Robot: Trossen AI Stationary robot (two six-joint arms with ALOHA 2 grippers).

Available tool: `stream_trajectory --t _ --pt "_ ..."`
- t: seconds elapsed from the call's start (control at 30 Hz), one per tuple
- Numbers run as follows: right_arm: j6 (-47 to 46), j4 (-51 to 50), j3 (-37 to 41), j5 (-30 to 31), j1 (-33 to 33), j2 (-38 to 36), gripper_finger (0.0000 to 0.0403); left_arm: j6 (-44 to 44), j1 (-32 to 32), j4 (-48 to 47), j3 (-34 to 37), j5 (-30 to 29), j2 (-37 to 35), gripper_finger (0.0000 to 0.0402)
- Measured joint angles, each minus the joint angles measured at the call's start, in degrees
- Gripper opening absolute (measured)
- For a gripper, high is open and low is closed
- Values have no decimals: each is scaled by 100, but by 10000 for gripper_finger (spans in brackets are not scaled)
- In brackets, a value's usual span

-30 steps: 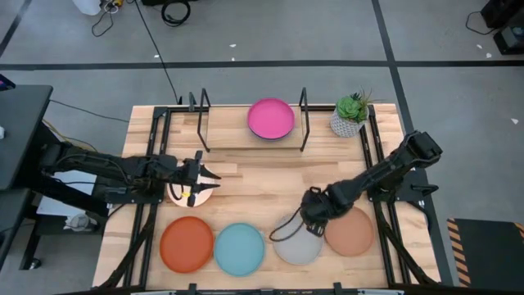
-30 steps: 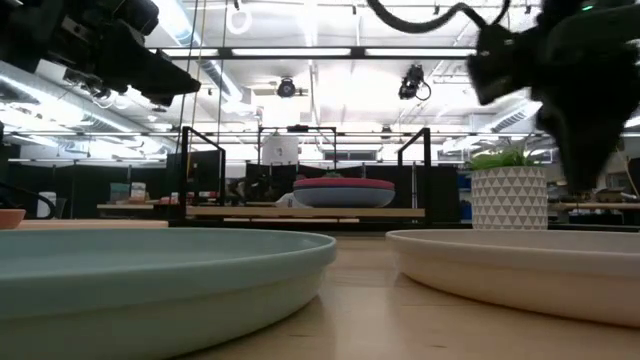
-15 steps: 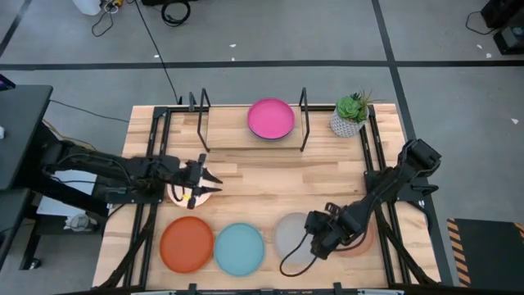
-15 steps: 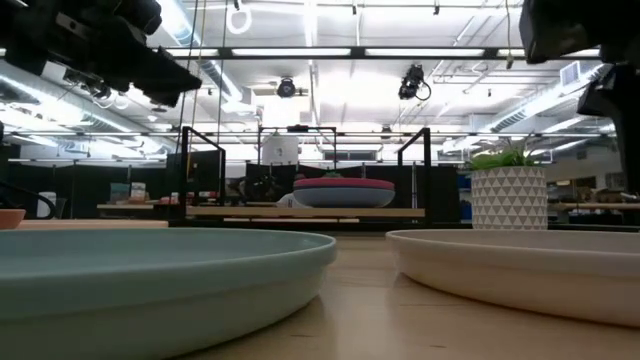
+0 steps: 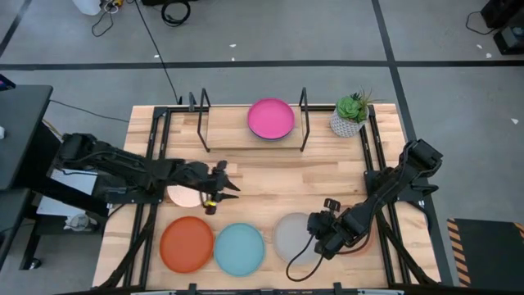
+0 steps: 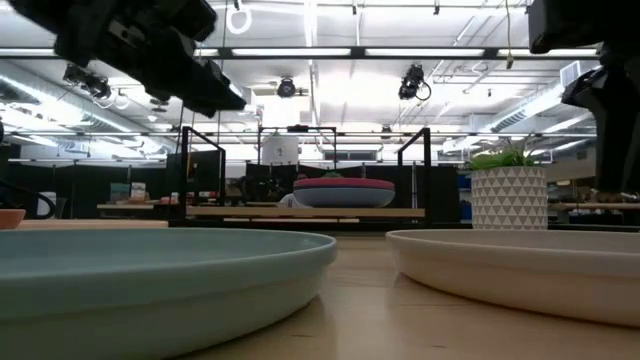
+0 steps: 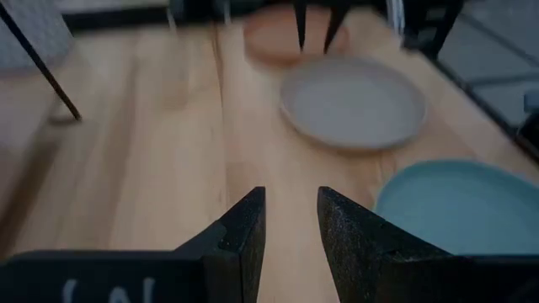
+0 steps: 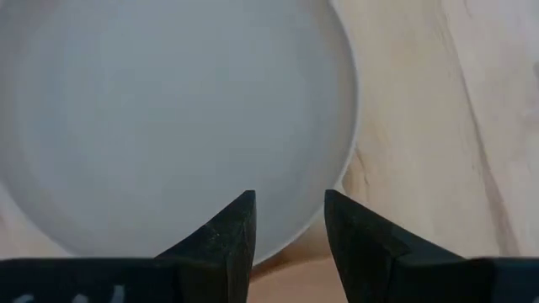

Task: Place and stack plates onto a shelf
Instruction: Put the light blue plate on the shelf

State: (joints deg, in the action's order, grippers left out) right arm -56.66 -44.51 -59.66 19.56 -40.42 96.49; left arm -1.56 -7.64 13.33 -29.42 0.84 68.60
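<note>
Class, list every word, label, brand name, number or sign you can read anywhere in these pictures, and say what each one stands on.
Readable text: none.
White marks on the left gripper body, in the left wrist view: cut off by the picture edge, unreadable.
White marks on the right gripper body, in the right wrist view: likewise cut off, unreadable.
The plates, the shelf and the plant pot: no lettering visible; the pot has only a triangle pattern.

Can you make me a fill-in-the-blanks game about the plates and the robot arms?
1. The plate on the shelf is ____.
2. Between the orange plate and the grey plate lies the light ____ plate.
3. The right pincer hovers over the ____ plate.
4. The green plant grows in a ____ pot.

Missing words: pink; blue; grey; white
</note>
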Motion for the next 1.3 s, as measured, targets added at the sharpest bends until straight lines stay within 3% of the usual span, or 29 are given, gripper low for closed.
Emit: stream_trajectory --t 0.27,0.47,0.77,1.13,1.3 --pt "890 99 358 620 257 -350 133 275 -48 -1399 -876 371 856 117" --pt "1283 129 518 835 464 -459 133 756 -335 -1683 -1105 812 1320 117" --pt "2230 371 518 905 878 -459 132 1651 -783 -1883 -1269 801 1787 117" --pt "3717 425 517 598 1850 -459 131 2562 -809 -1755 -1302 664 2132 117" --pt "4109 427 515 619 2134 -459 130 2587 -1036 -2876 -2022 238 2614 117"
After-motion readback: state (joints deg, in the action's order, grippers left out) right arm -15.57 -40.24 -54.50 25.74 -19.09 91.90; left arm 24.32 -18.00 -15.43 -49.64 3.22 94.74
